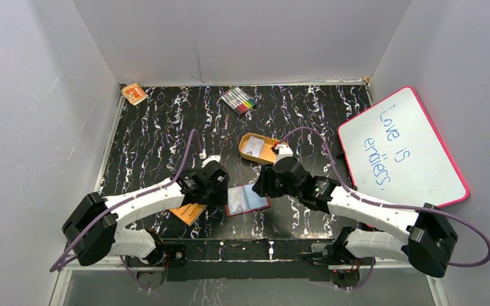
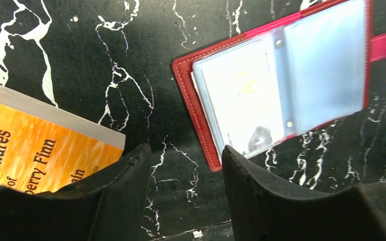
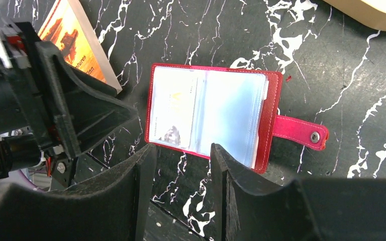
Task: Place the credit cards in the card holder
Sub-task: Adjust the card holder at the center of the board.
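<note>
Right wrist: card holder (image 3: 211, 118) snap (image 3: 315, 135) (unfastened)

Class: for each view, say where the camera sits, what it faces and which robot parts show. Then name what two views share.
Top external: above, behind the bases, looking down on the table; both arms show.
Left wrist: riding that wrist, facing the table; left gripper shows.
Right wrist: riding that wrist, facing down; right gripper shows.
Shared: both wrist views show the card holder.

The card holder (image 1: 247, 199) lies open, boxed between left claw (image 2: 185, 153) and right claw (image 3: 182, 150). A paperback book (image 1: 187, 212) blocks its left side; an oval tin (image 1: 268, 153) sits behind. Free desk (image 1: 153, 140) farther back.
</note>
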Tool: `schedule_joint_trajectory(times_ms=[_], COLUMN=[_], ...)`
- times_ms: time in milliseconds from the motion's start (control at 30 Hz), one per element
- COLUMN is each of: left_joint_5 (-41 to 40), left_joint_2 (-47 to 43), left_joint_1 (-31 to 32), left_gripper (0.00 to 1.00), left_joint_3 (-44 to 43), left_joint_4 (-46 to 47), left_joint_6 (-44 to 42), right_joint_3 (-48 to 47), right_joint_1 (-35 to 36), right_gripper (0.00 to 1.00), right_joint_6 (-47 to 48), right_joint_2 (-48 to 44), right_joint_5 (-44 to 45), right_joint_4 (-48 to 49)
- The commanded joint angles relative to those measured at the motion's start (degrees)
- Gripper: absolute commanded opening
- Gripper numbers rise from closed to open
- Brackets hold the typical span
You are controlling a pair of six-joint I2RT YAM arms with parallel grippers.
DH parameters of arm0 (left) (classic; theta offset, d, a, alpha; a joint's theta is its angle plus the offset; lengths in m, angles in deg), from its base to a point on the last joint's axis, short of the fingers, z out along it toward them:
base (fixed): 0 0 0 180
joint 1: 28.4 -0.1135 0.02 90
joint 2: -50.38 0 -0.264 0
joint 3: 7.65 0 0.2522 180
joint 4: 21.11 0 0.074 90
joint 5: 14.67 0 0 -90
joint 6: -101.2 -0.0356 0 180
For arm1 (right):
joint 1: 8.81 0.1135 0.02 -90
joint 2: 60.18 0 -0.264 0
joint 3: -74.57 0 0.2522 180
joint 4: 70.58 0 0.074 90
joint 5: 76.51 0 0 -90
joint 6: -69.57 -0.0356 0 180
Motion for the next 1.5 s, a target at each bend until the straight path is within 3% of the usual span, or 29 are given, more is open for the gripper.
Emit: schedule_joint_trajectory(times_ms=[0, 567, 1133, 1467], left_joint_5=[-0.61, 3.79, 5.08, 5.99], left_joint_2=[-3.77, -1.18, -0.81, 4.27], left_joint_1=[-0.14, -0.83, -1.11, -1.11], left_gripper=[0.53, 0.53, 0.5, 0.48], left_joint_3=[0.36, 1.41, 3.63, 2.0], left_joint_4=[-0.55, 2.09, 9.1, 9.55], left_joint_6=[1.0, 3.9, 8.22, 8.28], right_joint_3=[0.97, 0.87, 3.18, 4.14], right_joint_1=[-0.14, -0.14, -0.2, -0.14], right_gripper=[0.52, 0.51, 0.46, 0.4], right_joint_6=[0.65, 1.52, -10.66, -16.27], right_joint_2=[-1.84, 1.92, 13.68, 19.71], right_joint_5=[0.76, -1.72, -15.45, -16.94], right_joint_4=[3.05, 3.82, 19.01, 22.12])
